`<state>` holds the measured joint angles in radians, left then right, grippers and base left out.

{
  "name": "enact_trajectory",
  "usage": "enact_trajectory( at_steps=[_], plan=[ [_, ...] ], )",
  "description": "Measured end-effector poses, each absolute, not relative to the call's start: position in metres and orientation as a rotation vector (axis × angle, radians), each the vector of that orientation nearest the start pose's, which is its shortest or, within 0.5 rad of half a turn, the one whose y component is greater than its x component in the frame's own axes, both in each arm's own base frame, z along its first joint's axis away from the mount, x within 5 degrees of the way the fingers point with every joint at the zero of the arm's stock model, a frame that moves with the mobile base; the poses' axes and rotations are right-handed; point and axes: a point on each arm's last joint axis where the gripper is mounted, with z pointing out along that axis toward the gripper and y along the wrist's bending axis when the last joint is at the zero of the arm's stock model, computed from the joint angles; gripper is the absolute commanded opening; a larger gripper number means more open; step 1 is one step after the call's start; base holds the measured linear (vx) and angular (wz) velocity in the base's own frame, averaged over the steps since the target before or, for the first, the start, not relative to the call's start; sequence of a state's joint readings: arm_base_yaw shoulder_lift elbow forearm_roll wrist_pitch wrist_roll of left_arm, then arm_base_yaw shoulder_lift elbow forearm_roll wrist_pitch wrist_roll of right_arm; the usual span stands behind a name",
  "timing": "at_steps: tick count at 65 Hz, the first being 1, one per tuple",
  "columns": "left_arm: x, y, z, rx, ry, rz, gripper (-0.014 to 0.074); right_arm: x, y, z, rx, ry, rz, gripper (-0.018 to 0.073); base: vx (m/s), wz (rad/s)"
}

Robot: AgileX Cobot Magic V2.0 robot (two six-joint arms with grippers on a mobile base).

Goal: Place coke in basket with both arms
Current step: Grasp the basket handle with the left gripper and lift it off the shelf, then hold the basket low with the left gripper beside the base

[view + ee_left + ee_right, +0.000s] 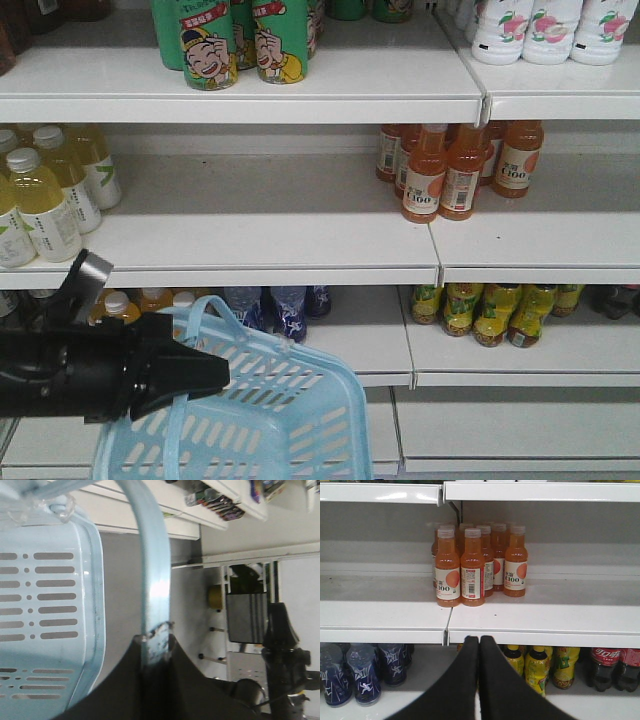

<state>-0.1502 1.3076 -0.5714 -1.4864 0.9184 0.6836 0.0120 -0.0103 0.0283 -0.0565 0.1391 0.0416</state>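
- Orange bottles [440,175]: an upright cluster on the middle shelf [300,240]. All positions below are given relative to them.
- Basket [290,390]: light blue with slotted walls, lying below and to the left of the orange bottles, its open mouth tipped toward the front camera.
- Left gripper [222,375]: black, lower and further left of the orange bottles than the basket's far rim. Its jaws pinch the basket by the looped handle [152,570], which the wrist view shows running straight into the clamped black fingers [180,680].
- Right gripper [479,640]: directly below the orange bottles in its own view, with its tips pressed together and nothing between them.
- Dark cola bottles [605,667]: red-labelled, one shelf below and to the right of the orange bottles.
- Yellow bottles [535,667]: directly below the orange bottles.
- Blue bottles [362,672]: below and to the left of the orange bottles.
- Coke: one shelf below and to the right of the orange bottles.
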Motion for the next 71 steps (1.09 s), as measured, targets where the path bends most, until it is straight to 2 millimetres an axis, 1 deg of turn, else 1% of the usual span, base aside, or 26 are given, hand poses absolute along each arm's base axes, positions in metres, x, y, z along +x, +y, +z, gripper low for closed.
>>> enact_trajectory(
  at_steps=[6, 12, 17, 32, 71],
  plan=[
    [0.191, -0.103, 0.22, -0.278, 2.37, -1.56, -0.0008, 0.057, 0.0, 0.192, -0.016, 1.64, -0.008, -0.001, 0.0, 0.0],
    [0.182, -0.101, 0.208, -0.289, 2.377, -1.562, -0.0008, 0.057, 0.0, 0.192, -0.016, 1.64, -0.008, -0.001, 0.0, 0.0],
    [0.178, -0.101, 0.203, -0.29, 2.388, -1.558, -0.0008, 0.057, 0.0, 0.192, -0.016, 1.64, -0.008, -0.001, 0.0, 0.0],
    [0.175, -0.101, 0.203, -0.28, 2.38, -1.58, -0.0007, 0.057, 0.0, 0.192, -0.016, 1.64, -0.008, -0.001, 0.0, 0.0],
    [0.176, -0.1, 0.202, -0.294, 2.382, -1.548, -0.0007, 0.057, 0.0, 0.192, -0.016, 1.64, -0.008, -0.001, 0.0, 0.0]
  ],
)
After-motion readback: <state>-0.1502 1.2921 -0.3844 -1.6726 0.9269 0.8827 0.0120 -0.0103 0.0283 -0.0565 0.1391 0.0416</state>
